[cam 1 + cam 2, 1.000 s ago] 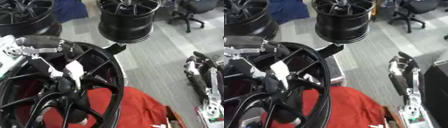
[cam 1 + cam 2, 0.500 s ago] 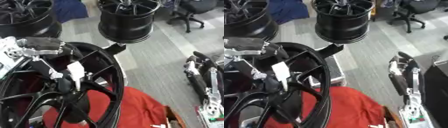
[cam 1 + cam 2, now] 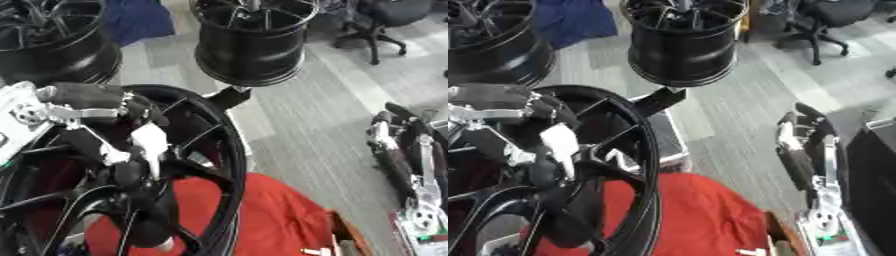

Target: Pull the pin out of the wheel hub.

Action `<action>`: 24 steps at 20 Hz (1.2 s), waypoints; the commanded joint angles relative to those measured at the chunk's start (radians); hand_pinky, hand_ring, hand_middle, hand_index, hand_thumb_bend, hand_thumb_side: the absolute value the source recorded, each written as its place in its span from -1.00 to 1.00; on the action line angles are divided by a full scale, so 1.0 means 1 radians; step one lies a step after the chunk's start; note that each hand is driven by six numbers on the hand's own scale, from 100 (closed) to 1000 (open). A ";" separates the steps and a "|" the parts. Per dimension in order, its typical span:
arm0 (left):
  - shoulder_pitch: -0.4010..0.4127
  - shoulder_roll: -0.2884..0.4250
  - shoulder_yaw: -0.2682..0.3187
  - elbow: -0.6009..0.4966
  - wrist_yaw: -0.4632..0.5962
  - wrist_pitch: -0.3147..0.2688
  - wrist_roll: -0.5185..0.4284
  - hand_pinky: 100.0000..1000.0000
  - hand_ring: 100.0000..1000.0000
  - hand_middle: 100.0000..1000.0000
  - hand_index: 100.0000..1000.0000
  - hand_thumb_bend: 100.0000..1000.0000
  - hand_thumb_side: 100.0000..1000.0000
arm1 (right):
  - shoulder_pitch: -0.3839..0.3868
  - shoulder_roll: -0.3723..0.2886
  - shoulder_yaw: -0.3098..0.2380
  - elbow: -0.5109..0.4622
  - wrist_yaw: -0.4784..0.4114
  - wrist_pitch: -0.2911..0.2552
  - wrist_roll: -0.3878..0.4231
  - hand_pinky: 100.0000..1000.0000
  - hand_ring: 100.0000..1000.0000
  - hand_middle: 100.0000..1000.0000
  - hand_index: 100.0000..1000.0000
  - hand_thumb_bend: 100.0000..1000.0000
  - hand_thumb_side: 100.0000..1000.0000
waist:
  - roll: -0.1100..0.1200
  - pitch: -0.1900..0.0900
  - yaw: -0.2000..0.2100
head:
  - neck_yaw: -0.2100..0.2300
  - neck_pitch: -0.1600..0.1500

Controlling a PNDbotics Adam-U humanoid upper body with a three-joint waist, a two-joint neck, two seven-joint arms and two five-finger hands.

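Note:
A large black spoked wheel hub [image 3: 223, 165] fills the lower left, standing on a red cloth [image 3: 271, 215]. My left hand [image 3: 96, 97], black with silver parts, reaches in over the hub's upper rim toward its centre [image 3: 131, 175]. A white piece [image 3: 149, 142] shows just below the hand, among the spokes; I cannot tell whether it is the pin or part of the hand. The pin itself cannot be made out. My right hand [image 3: 802, 150] rests open at the right edge, fingers up, away from the hub.
Two more black wheels stand behind, one in the middle [image 3: 254, 45] and one at the far left [image 3: 52, 45]. A blue cloth [image 3: 136, 20] and an office chair [image 3: 385, 20] are at the back.
My left hand has shifted slightly right and down over the hub's rim. The right hand has not moved.

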 commanded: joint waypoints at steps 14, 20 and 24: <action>-0.004 0.036 0.008 -0.002 -0.025 -0.351 -0.348 0.05 -0.02 0.04 0.52 -1.00 -0.60 | -0.005 -0.015 -0.004 -0.024 0.001 0.001 0.001 -0.07 0.08 0.11 0.57 -1.00 -0.12 | -0.003 -0.012 0.002 | -0.002 -0.003; -0.009 0.025 0.033 0.015 0.050 -0.290 -0.348 -0.26 -0.41 -0.41 0.16 -1.00 -0.64 | -0.004 -0.015 -0.004 -0.024 0.000 0.002 0.000 -0.07 0.08 0.11 0.57 -1.00 -0.11 | -0.003 -0.012 0.002 | -0.003 -0.003; -0.030 0.011 0.060 0.016 0.153 -0.202 -0.348 -0.36 -0.51 -0.53 0.07 -1.00 -0.65 | -0.003 -0.014 -0.004 -0.024 0.000 0.002 0.000 -0.07 0.08 0.11 0.57 -1.00 -0.11 | -0.004 -0.013 0.002 | -0.004 -0.003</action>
